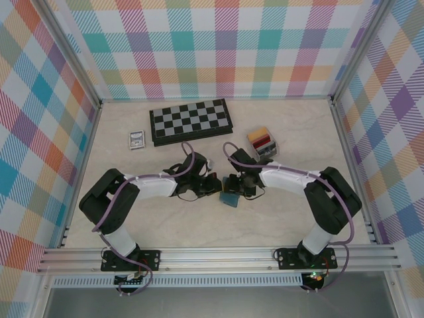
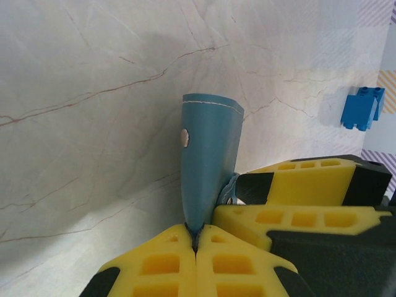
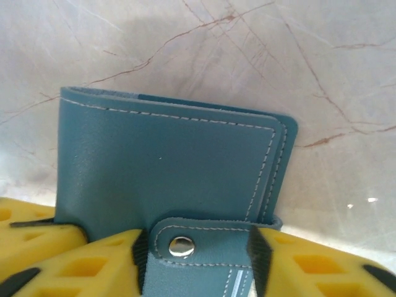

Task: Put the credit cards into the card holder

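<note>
One card holder [image 3: 167, 161], folded, is held on the arms' side of the chessboard [image 1: 191, 121]. Two pincers: left pincer [image 2: 195, 238] clamped on its edge; right pincer [image 3: 198, 260] straddles the snap tab [image 3: 185, 247], can't tell whether it grips. Credit cards [image 1: 260, 139] stacked right of the chessboard, count unclear.

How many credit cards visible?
3, together in the small grey open-topped box right of the black-and-white chessboard: orange-tan plastic card farthest, red card, dark card nearest. Others may be hidden.

1x card holder [image 1: 230, 198], 1x chessboard [image 1: 191, 121], 1x gry box [image 1: 268, 154], 1x slvr frame [image 1: 137, 139].
</note>
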`<action>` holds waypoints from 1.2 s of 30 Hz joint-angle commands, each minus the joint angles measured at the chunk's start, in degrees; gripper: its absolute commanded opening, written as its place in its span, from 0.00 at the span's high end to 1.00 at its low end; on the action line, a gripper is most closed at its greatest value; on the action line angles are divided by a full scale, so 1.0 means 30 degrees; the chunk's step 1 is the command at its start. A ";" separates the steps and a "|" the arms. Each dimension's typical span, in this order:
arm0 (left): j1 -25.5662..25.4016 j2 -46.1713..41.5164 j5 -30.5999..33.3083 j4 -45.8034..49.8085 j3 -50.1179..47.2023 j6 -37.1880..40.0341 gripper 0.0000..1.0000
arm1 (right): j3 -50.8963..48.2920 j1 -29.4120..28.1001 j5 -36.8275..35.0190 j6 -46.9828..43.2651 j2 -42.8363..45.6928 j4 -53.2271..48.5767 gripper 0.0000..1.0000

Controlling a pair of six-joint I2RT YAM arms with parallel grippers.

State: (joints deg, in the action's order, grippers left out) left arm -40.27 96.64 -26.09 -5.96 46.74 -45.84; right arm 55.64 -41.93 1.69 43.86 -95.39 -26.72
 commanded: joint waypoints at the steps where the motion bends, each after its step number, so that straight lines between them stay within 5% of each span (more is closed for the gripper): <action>1: -0.0242 -0.1232 0.0518 0.0254 -0.0048 0.0002 1.00 | 0.0553 -0.0261 -0.2909 -0.0249 -0.0769 -0.3255 0.61; 10: -0.0245 -0.2563 0.2169 0.0370 -0.1834 -0.0405 1.00 | -0.0527 -0.0140 -0.4529 -0.0060 -0.0035 -0.4443 0.84; 25: -0.0258 -0.2382 0.2249 0.1410 -0.2193 0.0195 1.00 | -0.0194 -0.0073 -0.4691 -0.0067 -0.0921 -0.5113 0.75; 31: -0.0276 -0.2645 0.2836 0.2324 -0.2179 0.0329 0.85 | -0.0762 -0.0073 -0.4227 -0.0697 -0.0632 -0.4719 0.72; 36: -0.0684 -0.4542 0.6389 0.4587 -0.2194 0.0394 0.67 | -0.0273 0.0209 -0.4301 -0.1709 0.2073 -0.4327 0.62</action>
State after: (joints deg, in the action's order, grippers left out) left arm -41.52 87.22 -13.93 2.50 40.86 -45.23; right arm 54.76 -41.98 -10.02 41.47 -94.56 -38.02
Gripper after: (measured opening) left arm 0.319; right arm 0.362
